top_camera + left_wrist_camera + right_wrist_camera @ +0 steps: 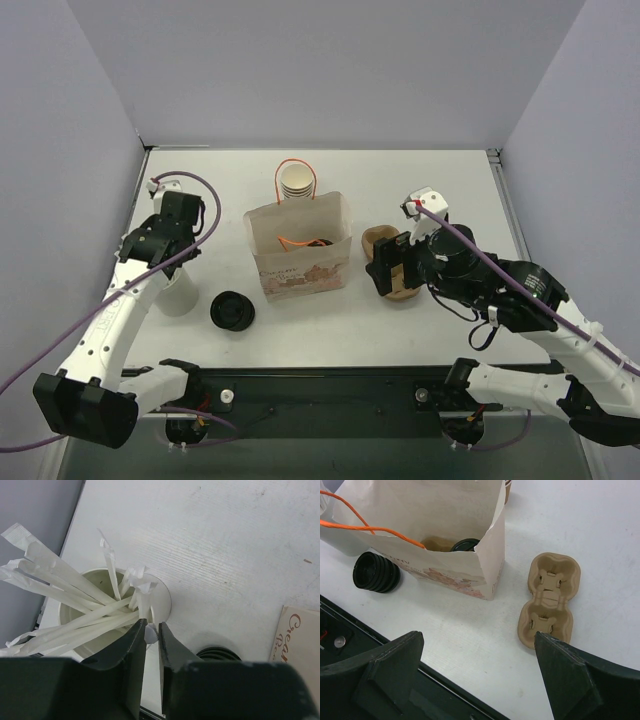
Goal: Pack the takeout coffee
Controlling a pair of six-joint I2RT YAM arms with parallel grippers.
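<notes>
The takeout coffee [466,544] stands inside the open paper bag [300,265]; only its black lid shows over the bag's rim. My left gripper [152,626] hangs over a white cup [164,596] full of paper-wrapped straws at the table's left. Its jaws are nearly together, pinching the white end of one wrapped straw [149,635]. In the top view that gripper [172,262] sits just above the straw cup [178,298]. My right gripper [477,637] is wide open with nothing between its fingers, high over the table right of the bag.
A brown pulp cup carrier [550,600] lies flat right of the bag, just beyond my right fingers. A stack of black lids [232,310] lies on its side in front of the bag's left corner. Nested tan cups [297,182] stand behind the bag. The bag has orange handles [350,525].
</notes>
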